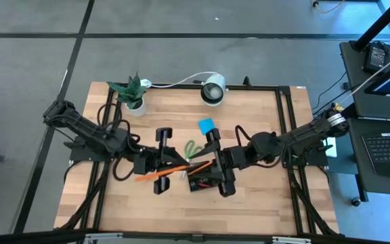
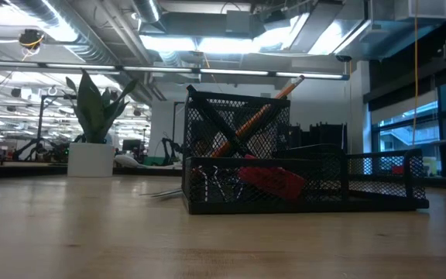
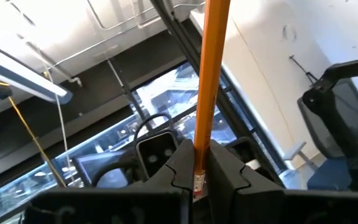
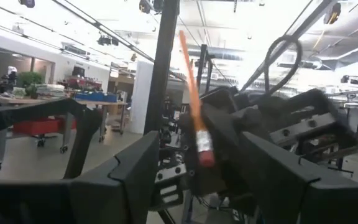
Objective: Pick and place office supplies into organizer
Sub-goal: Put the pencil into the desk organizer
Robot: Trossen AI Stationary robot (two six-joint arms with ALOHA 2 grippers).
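At the middle of the light wooden bench (image 1: 249, 203) stands the black wire-mesh organizer (image 2: 304, 182), a tall mesh cup joined to a low rectangular tray; in the low view an orange pencil (image 2: 258, 116) leans out of the cup, and a small red piece (image 2: 273, 180) lies in the low part. From above the organizer (image 1: 200, 179) is mostly covered by the two tools that meet over it. Just beyond it lie green-handled scissors (image 1: 193, 147) and a blue square sticky-note pad (image 1: 207, 125), the pad a little farther toward the back edge. At the back of the bench are a green plant in a white pot (image 1: 133, 95) and a white round lamp (image 1: 213, 90) with its white cable, both well apart from the organizer.

The left arm reaches in from the left side, high over the bench, and the left tool (image 1: 162, 161) is clamped on a long orange pencil (image 1: 156, 174); in its wrist view the two dark fingers (image 3: 180, 168) pinch the pencil (image 3: 209, 81) near its end. The right arm comes in from the right side, and the right tool (image 1: 217, 159) sits high above the organizer with its fingers (image 4: 132, 180) spread wide, holding nothing. Its wrist view shows the orange pencil (image 4: 193, 93) between them but touching neither.
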